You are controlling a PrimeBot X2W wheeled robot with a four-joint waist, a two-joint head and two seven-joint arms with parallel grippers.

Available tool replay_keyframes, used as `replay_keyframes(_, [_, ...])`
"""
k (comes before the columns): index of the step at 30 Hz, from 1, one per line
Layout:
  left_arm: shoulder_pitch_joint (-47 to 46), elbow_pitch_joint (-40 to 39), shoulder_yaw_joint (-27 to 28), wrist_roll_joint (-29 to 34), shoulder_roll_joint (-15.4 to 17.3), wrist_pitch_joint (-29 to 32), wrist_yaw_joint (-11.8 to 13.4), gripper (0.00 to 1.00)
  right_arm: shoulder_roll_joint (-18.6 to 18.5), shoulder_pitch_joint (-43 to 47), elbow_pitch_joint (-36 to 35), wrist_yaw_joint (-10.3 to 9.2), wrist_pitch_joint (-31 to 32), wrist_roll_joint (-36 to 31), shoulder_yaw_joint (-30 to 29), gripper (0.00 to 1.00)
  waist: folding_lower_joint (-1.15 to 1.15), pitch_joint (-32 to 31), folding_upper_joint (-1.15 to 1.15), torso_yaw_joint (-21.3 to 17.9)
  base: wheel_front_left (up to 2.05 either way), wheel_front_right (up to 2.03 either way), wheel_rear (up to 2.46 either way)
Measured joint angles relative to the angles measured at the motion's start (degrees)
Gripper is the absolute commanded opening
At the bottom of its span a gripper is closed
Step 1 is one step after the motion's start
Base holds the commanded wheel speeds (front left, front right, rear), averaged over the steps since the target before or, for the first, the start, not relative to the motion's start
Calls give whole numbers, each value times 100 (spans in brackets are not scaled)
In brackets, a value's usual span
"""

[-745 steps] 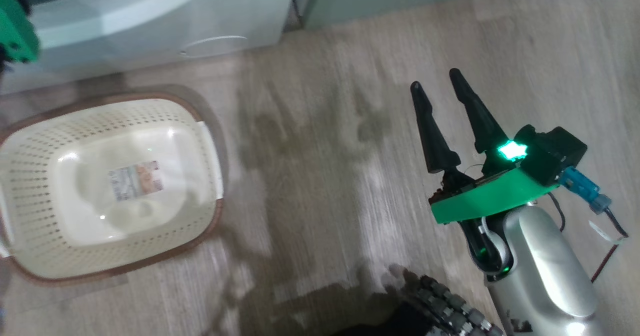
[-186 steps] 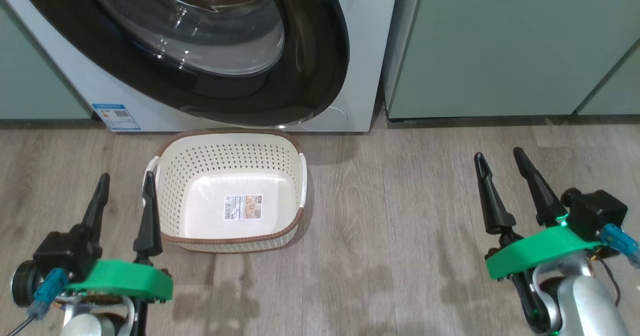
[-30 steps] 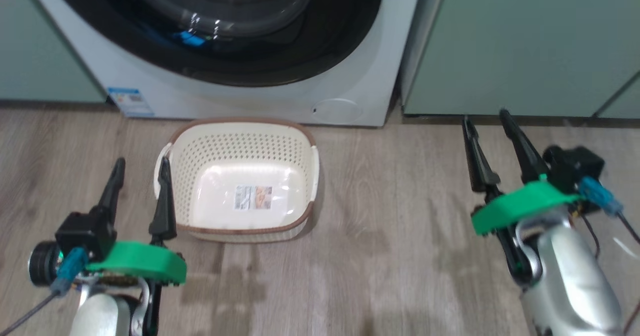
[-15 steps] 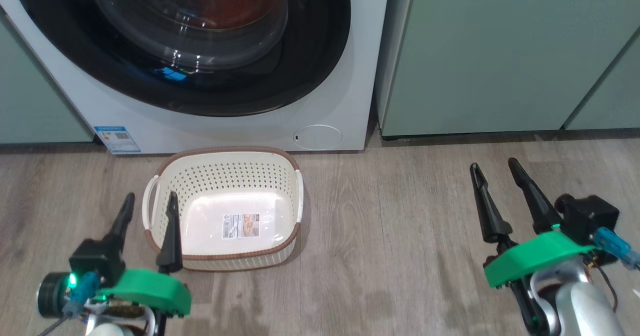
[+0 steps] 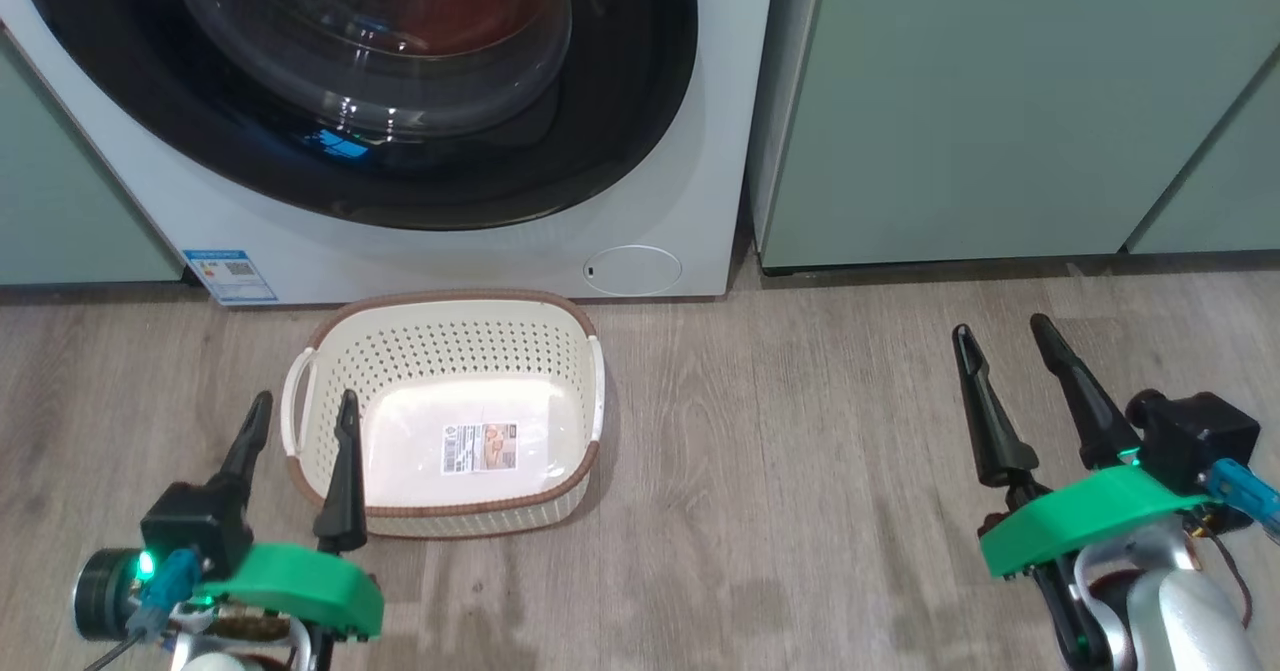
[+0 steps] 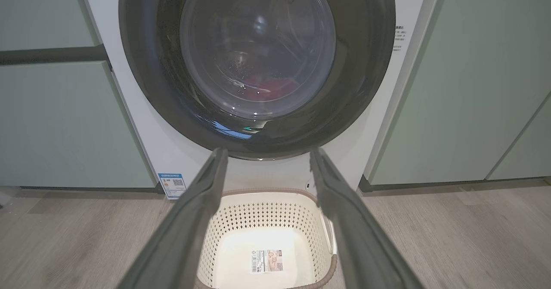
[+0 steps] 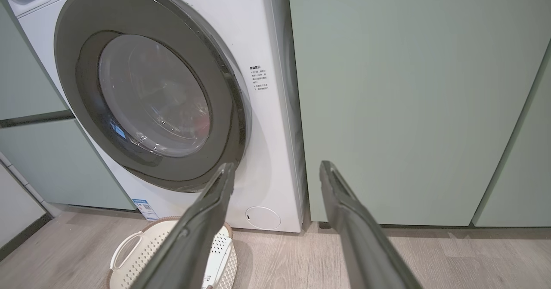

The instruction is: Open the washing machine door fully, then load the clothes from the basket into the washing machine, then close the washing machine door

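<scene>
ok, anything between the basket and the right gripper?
Nothing. In the head view the stretch from the basket to the right gripper is bare wood floor.

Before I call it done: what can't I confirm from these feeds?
clothes: head view, just a red blur behind the glass; count unclear.
washing machine door latch: right wrist view, hidden behind the black ring.
blue label: head view, print too small.
</scene>
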Motion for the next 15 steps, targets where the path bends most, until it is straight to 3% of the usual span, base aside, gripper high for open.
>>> replay_keyframes(15, [-5, -7, -11, -26, 44, 2, 47, 100, 2, 0, -2, 0, -18, 8, -3, 100, 0, 53, 0, 24, 0, 0, 0])
